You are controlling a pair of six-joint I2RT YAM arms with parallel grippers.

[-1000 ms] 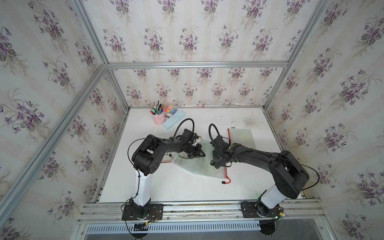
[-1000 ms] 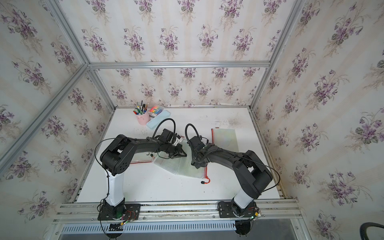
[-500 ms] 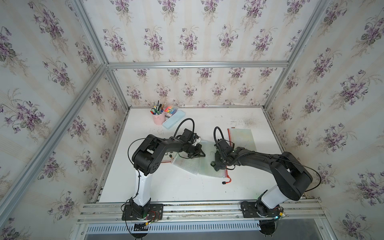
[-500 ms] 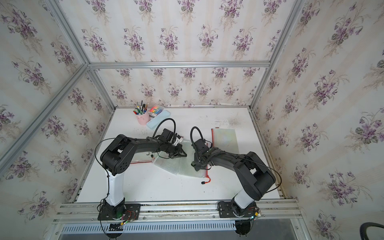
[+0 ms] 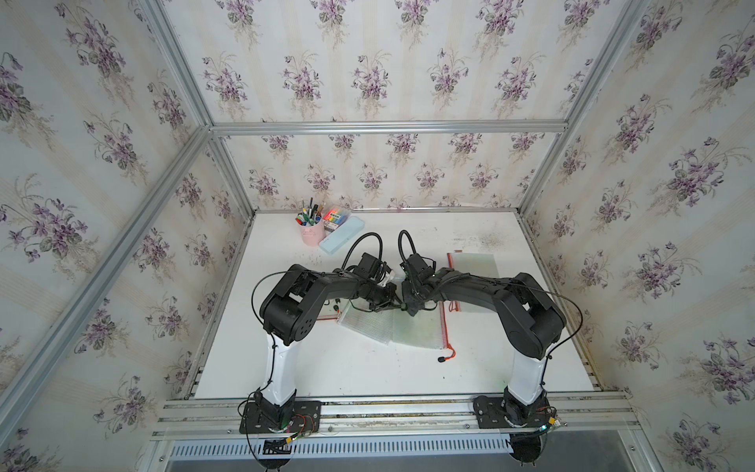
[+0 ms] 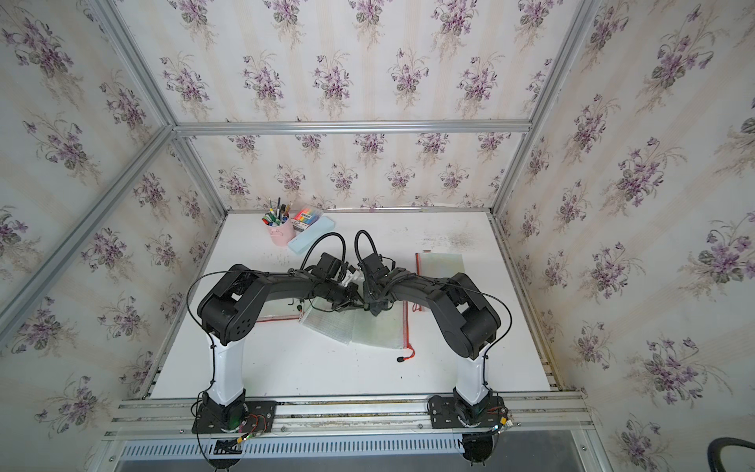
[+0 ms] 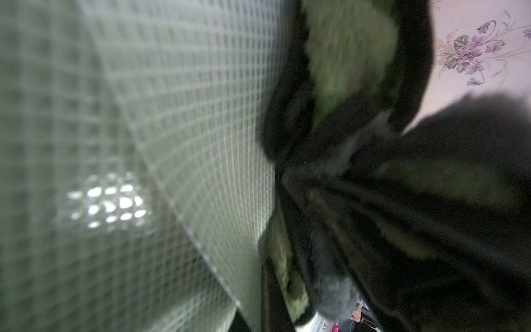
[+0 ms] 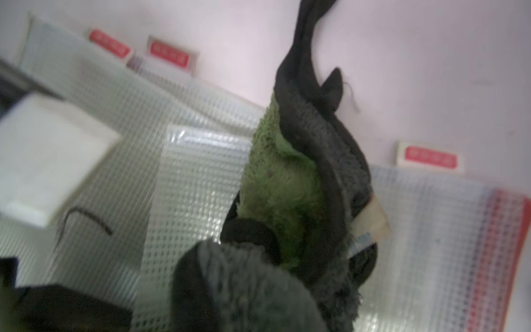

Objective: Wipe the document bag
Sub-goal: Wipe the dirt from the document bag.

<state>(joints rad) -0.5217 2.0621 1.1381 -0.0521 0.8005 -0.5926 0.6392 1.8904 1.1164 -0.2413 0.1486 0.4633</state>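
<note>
Much bare desk [image 5: 359, 367] lies in front of the mesh document bag [image 5: 416, 333], red zip [image 5: 442, 327] along its right edge. Left gripper [image 5: 386, 301] closed, beside right gripper [image 5: 409, 307] clamped on cloth [image 8: 275, 184]; its green pile shows only in wrist views.

In both top views the arms [image 5: 335, 284] cover part of the bag [image 5: 408, 333], and the left gripper [image 5: 387, 301] and right gripper [image 5: 409, 307] show too small to read. The left wrist view is blurred in part. In the right wrist view the cloth [image 8: 281, 184] runs off the edge; the red labels [image 8: 428, 156] are illegible.
</note>
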